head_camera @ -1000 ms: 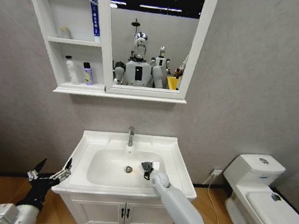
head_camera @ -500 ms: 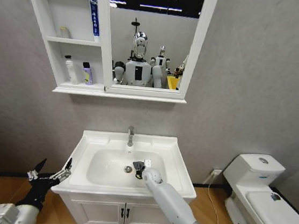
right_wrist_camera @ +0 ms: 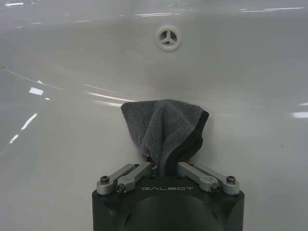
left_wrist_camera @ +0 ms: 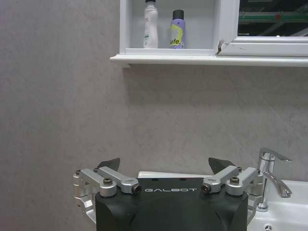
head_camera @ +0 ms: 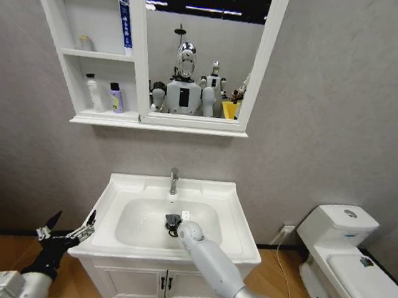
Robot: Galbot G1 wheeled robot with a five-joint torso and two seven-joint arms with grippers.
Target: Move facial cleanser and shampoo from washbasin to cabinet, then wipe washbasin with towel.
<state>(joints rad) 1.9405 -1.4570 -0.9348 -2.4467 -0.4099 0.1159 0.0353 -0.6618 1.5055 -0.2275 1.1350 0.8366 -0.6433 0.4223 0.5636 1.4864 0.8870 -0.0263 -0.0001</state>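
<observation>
Down low on the left side, the left gripper [head_camera: 67, 229] is hanging beside the front corner of the white rectangular ceramic washbasin [head_camera: 127, 183], with its fingers spread wide apart and nothing between them. High above that gripper, the white cabinet with two stacked shelves [head_camera: 66, 52] is sitting on the grey wall. A white bottle [left_wrist_camera: 150, 24] and a purple bottle with a black cap [left_wrist_camera: 176, 30] are standing side by side on the bottom shelf, and a tall blue and white tube [head_camera: 125, 17] is leaning in the top shelf. The slim chrome tap [head_camera: 174, 181] is standing at the back of the washbasin, past the right gripper [head_camera: 172, 223]. That gripper is reaching down into the oval bowl, and its fingers are pinching the small black and grey cloth towel [right_wrist_camera: 166, 126] tight. The towel is sticking out ahead of the fingertips and pressing on the white bowl, right by the round metal drain [right_wrist_camera: 168, 37]. Far off to the right, a white toilet [head_camera: 348, 259] is sitting on the floor.
</observation>
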